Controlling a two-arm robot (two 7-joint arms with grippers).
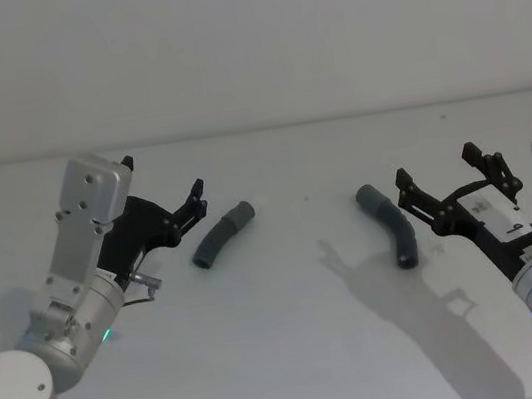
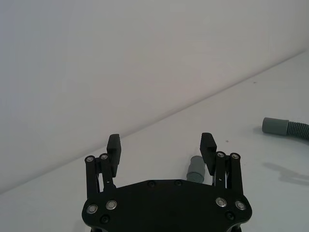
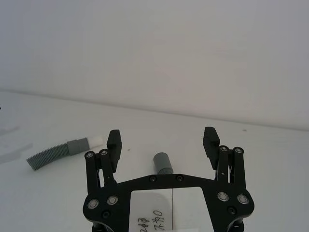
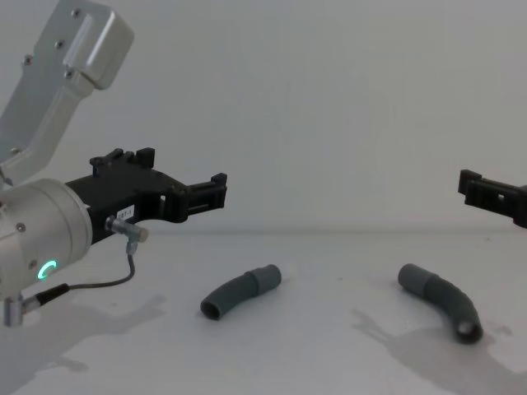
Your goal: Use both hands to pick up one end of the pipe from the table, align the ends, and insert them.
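Left pincer [image 2: 161, 145] and right pincer [image 3: 162, 137] are both wide open and empty, above the worktop [image 1: 301, 356]. Left pipe piece [image 1: 221, 236] and right pipe piece [image 1: 388, 223] look light and ribbed, maybe a bit bendy. I'd grip each on the curve just behind its collar [image 1: 241, 212].

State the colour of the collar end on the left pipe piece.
Lighter grey collar on a dark grey body; clearest in the chest view.

Left hand [image 1: 162, 174], right hand [image 1: 434, 163], both splayed
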